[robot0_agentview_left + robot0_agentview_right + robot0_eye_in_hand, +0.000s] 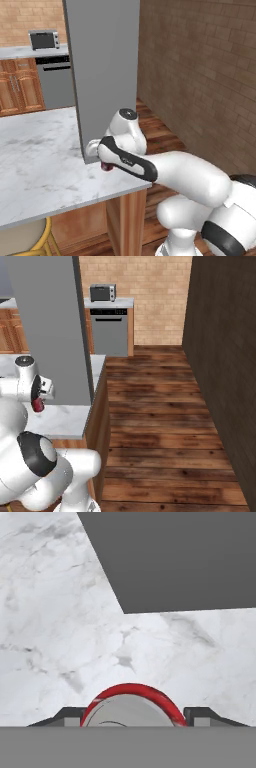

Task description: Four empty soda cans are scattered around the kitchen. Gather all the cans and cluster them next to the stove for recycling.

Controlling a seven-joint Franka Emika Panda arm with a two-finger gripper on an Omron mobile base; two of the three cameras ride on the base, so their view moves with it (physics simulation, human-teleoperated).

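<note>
Your arm (185, 172) is glossy white, built of fat rounded links. A black band (127, 161) runs just behind the claw, a dark round cap (128, 114) sits above it, and a black ring joint (36, 453) lies farther back.

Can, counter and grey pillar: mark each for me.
can (131, 704): hand view, red rim round its silver top.
counter (40, 160): left base view, bare marble top.
pillar (50, 326): right base view, flat grey face.

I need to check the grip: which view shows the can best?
The hand view: the can sits between the pincer tips, top facing the camera. Both base views show just a red sliver under the hand.
</note>
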